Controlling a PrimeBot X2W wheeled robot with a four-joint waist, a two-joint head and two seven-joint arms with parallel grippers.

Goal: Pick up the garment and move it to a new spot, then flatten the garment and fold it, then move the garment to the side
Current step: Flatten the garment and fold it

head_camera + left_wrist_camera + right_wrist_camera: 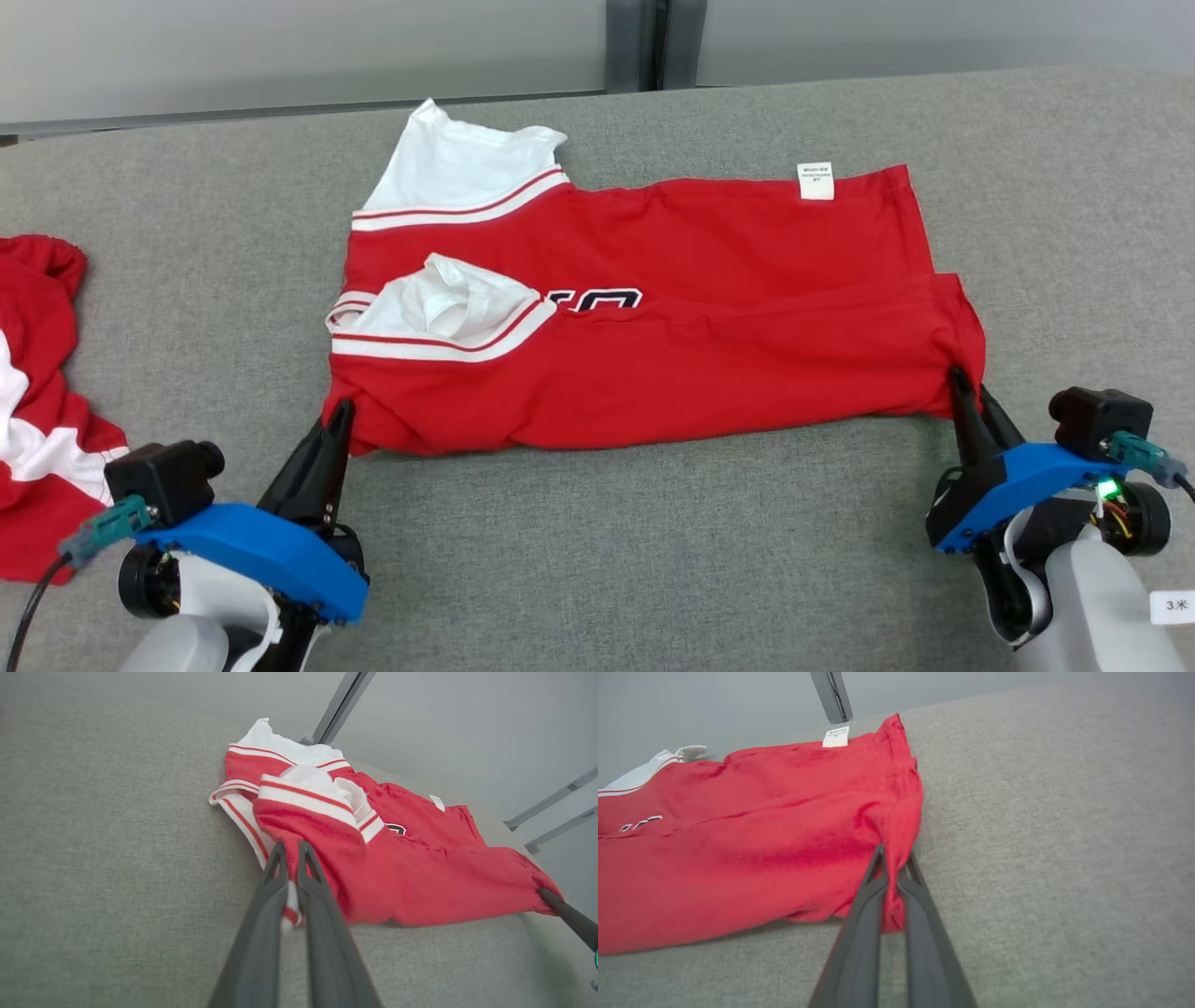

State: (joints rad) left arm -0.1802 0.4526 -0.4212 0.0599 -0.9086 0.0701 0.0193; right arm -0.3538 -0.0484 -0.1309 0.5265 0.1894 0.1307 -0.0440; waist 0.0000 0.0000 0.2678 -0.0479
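A red garment [653, 308] with white sleeves and red-striped trim lies spread lengthwise on the grey table [607, 541], its near half folded over so black lettering peeks out at the fold. My left gripper [341, 415] is shut on the garment's near left corner, with white trim pinched between the fingers [280, 868] in the left wrist view. My right gripper [962, 383] is shut on the near right corner, and red cloth [761, 849] bunches between its fingers [878, 872]. A white label [815, 180] sits at the far hem.
A second red and white garment [37, 401] lies crumpled at the table's left edge. Bare grey cloth surface stretches in front of the garment and to its right. A grey wall with a dark post [639, 42] runs behind the table.
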